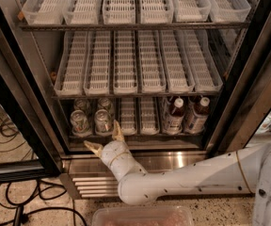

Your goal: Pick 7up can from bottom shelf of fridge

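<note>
The fridge (248,79) stands open in the camera view. On its bottom shelf (163,136), small silver-lidded cans stand in the two left lanes. The front two are a left can (79,122) and a right can (102,121), with two more behind them. I cannot tell from their bodies which is the 7up can. My gripper (105,138) is open and empty, just in front of and below the shelf rail. One fingertip (118,128) points up beside the right front can, and the other (92,147) points left.
Two dark bottles with white caps (175,114) (197,113) stand on the right of the bottom shelf. White slotted trays (126,67) fill the upper shelves. The steel base grille (93,182) is under my wrist. Cables (8,131) lie on the floor at left, and a plastic bin (142,216) is at the bottom edge.
</note>
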Controlling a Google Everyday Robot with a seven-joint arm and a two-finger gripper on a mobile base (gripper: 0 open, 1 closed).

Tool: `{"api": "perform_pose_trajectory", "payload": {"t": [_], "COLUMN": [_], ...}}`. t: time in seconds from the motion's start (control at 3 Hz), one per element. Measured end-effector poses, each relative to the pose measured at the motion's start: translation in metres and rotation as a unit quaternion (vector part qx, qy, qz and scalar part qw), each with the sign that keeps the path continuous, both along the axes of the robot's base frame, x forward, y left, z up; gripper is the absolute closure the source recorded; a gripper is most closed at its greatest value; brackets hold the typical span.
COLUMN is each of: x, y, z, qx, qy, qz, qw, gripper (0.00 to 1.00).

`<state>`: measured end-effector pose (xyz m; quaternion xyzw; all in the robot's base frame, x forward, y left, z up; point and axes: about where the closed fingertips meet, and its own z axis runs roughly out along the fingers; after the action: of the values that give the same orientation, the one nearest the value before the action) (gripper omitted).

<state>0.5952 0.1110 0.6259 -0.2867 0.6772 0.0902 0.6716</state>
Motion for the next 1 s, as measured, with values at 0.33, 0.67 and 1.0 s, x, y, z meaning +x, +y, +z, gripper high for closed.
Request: {"api": "perform_pose_trajectory", "payload": {"t": [0.33,0.67,1.0], "x": [0.0063,0.0118,0.0157], "y": [-0.0037,-0.0078,-0.0065], "z": [-0.0009,-0.0031,-0.0056], "qx": [0.003,0.008,0.011], "qy": [-0.008,-0.013,-0.014], "qz": [-0.014,-0.028,-0.032], "qw": [0.9999,0.9995,0.9993], "gripper": [0.34,0.24,0.3]}}
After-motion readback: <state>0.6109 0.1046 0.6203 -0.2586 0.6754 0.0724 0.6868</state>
